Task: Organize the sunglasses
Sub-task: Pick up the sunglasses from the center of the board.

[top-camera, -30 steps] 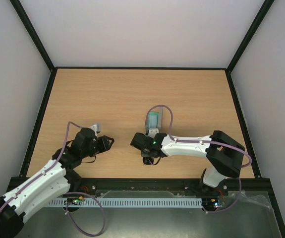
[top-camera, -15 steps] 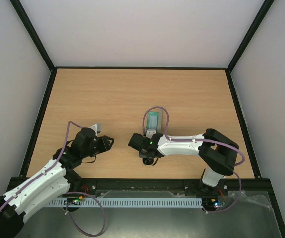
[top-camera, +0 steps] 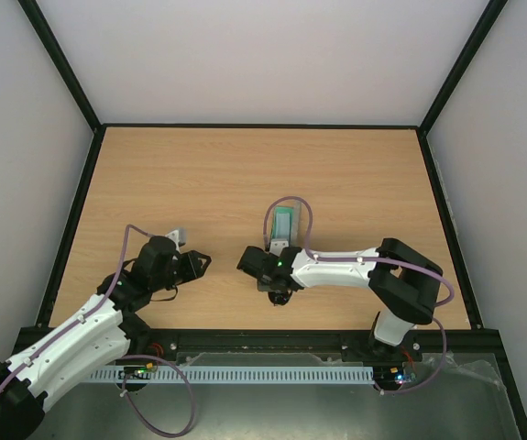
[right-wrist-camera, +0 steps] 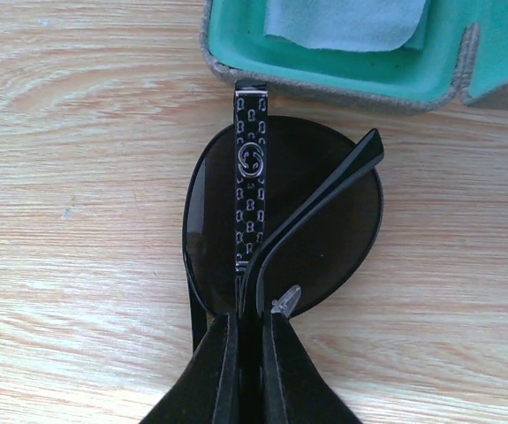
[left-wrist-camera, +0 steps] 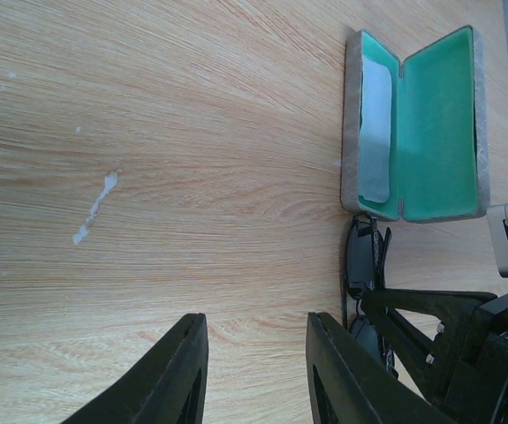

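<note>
Broadly, a light wooden table (top-camera: 245, 174) carries a grey oblong felt case (right-wrist-camera: 324, 88), lying open on its green lining, ready to receive glasses. My left gripper (left-wrist-camera: 255, 353) waits well to the side of the case, partly open and empty, out of the way. My right gripper (right-wrist-camera: 249, 362) is pinched tight on the folded arms of the black-framed, dark-lensed sunglasses (right-wrist-camera: 324, 256), just beside the case's rim, probably to lift them in. A light blue square cloth (right-wrist-camera: 346, 22) lies inside the case.
</note>
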You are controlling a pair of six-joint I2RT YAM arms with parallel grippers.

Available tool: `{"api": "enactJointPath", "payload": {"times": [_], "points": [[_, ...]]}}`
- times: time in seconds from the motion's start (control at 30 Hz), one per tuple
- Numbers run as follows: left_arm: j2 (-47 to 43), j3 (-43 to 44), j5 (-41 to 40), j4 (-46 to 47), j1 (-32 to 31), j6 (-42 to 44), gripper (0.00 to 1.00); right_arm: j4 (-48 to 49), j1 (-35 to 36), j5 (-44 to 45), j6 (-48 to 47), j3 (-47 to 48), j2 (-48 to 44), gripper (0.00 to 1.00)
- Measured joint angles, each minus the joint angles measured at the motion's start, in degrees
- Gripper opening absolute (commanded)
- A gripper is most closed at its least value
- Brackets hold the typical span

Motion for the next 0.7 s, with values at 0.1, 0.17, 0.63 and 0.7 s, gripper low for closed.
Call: {"api": "enactJointPath", "payload": {"times": [0.1, 0.17, 0.63, 0.7], "points": [[0.00, -0.02, 0.00, 0.04, 0.00, 0.00, 0.33, -0.57, 0.44, 0.11, 0.00, 0.00, -0.61, 0.01], [0.04, -0.02, 0.00, 0.04, 0.02, 0.00, 0.33, -1.46, 0.81, 0.44, 0.02, 0.09, -1.66, 0.01], [-0.96, -0.79, -0.04, 0.02, 0.04, -0.02, 0.33, -6.80, 0.17, 0.59, -2.54, 10.88, -8.37, 0.01], [-0.68, -1.11, -0.02, 0.11, 0.07, -0.02, 0.33, -7.06, -2.32, 0.48, -4.24, 12.13, -8.02, 0.01]]}}
